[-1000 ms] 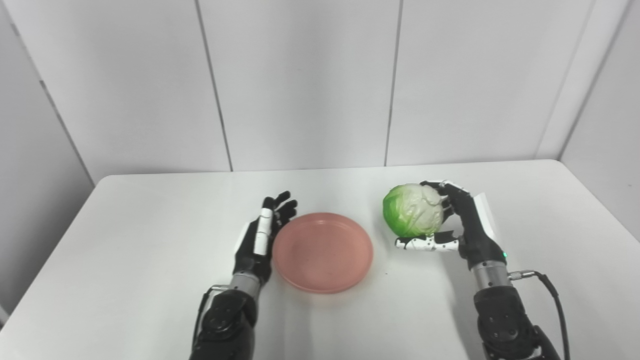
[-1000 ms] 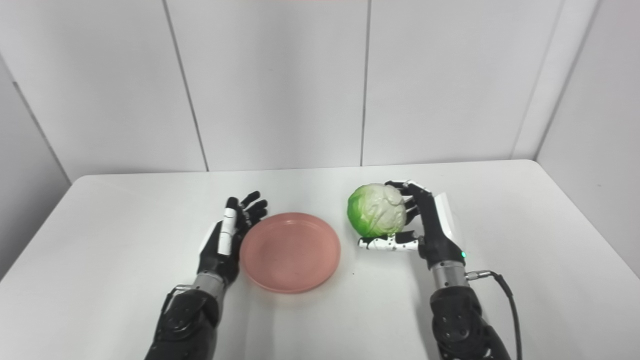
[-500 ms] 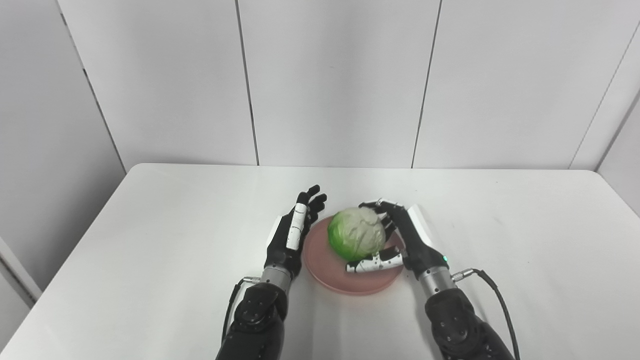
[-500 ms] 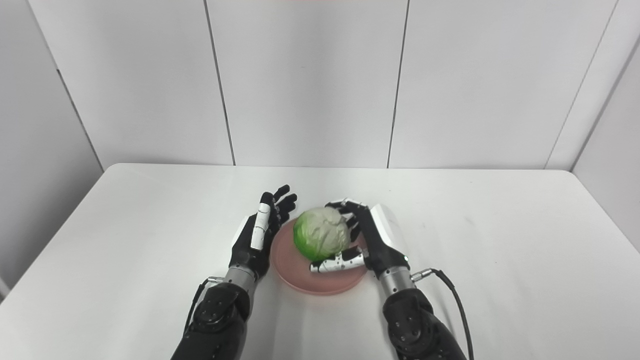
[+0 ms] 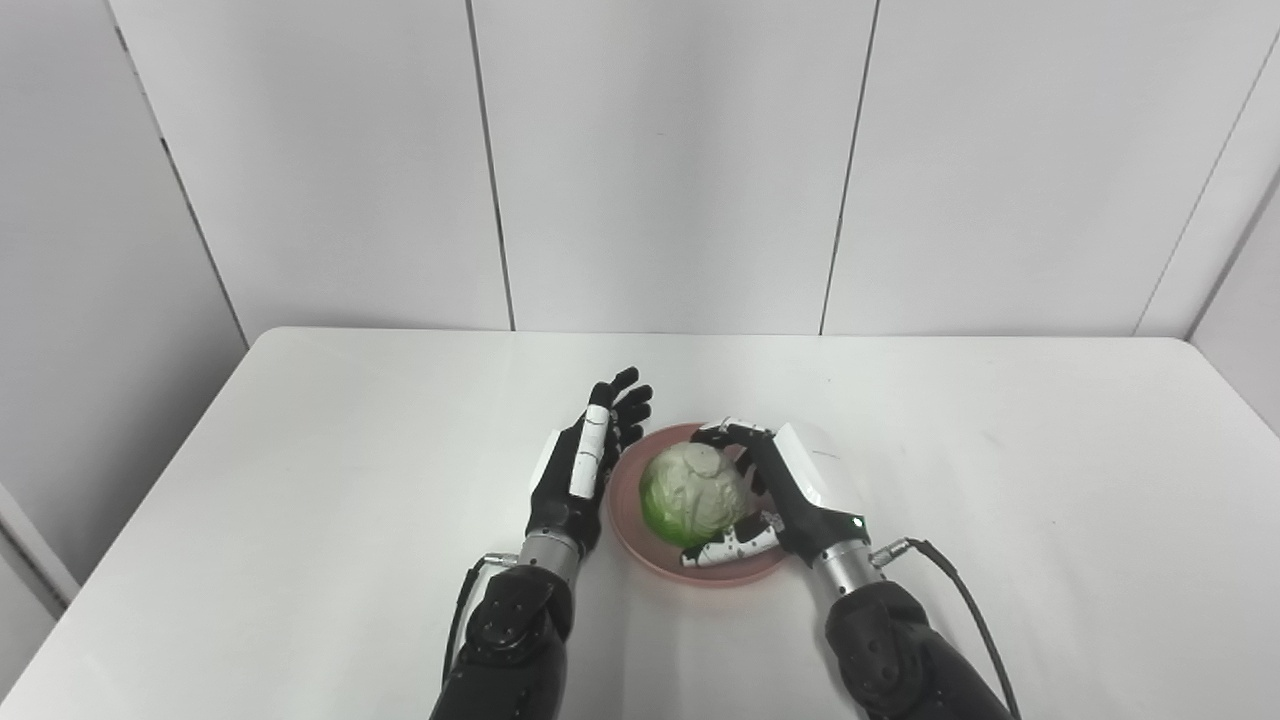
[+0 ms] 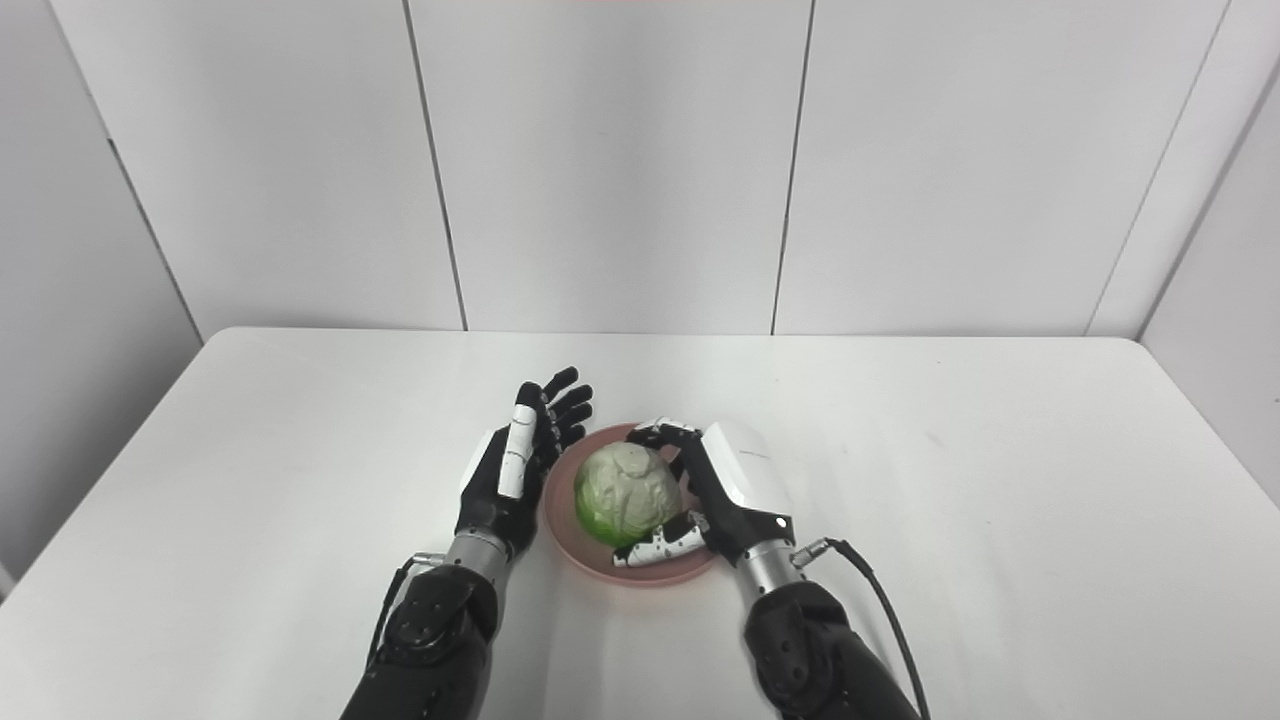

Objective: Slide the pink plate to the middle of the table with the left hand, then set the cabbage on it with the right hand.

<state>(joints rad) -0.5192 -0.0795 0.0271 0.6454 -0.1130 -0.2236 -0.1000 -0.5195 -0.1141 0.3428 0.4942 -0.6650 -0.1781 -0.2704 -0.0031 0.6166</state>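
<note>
Your right hand (image 5: 790, 490) is clamped on the cabbage (image 5: 693, 494) over the pink plate (image 5: 640, 535); left hand (image 5: 585, 470), fingers apart, beside plate. Release off-centre and it may roll onto the desk (image 5: 300, 480).

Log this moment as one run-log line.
left robot hand: open, beside pink plate | right robot hand: shut on cabbage | cabbage: over plate, contact unclear | release: pending

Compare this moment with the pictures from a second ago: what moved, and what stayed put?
The right hand carried the cabbage leftward from beside the pink plate to over it and lowered it; it now sits low in the plate, fingers still wrapped around it. The camera also shifted. The left hand stayed open against the plate's left rim.
</note>
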